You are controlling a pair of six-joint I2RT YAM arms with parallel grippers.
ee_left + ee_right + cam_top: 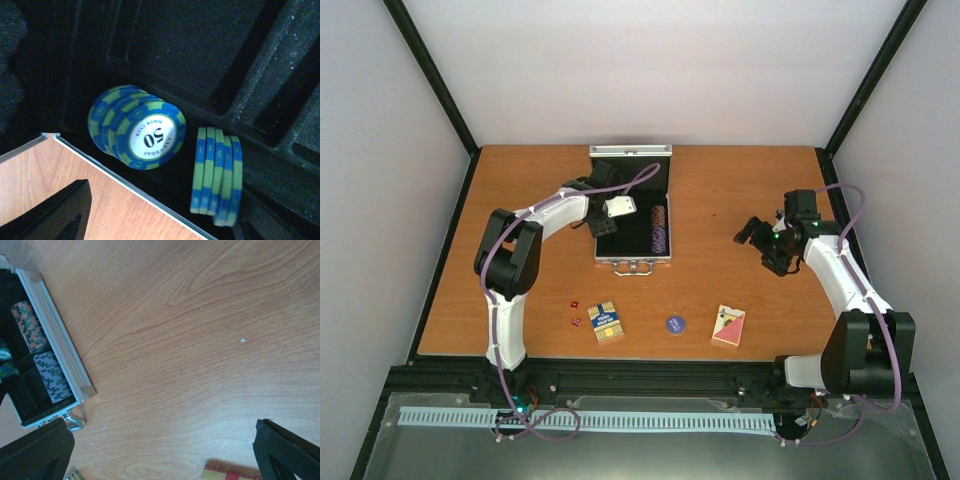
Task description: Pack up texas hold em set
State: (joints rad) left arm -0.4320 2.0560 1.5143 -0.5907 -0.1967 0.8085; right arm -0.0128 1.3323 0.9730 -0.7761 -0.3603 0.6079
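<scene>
Two chip stacks (145, 132) lie on edge in a slot of the case (632, 262), set there for packing. Left tool (607, 218) hangs just above the loose blue-green chips left of them, jaws apart, holding nothing. Case sits open mid-bench (740, 180). Blue deck (606, 322), dice (575, 321), disc (675, 323) and red deck (728, 326) lie loose near the front edge, unpacked. Right tool (757, 236) gapes wide, empty, right of case, likely for the red deck.

1. The wooden counter (740, 180) carries an open case (633, 259) at its far middle.
2. Near the front edge lie, from left to right: two red dice (574, 304), blue deck (606, 322), blue disc (675, 323), red deck (728, 325).
</scene>
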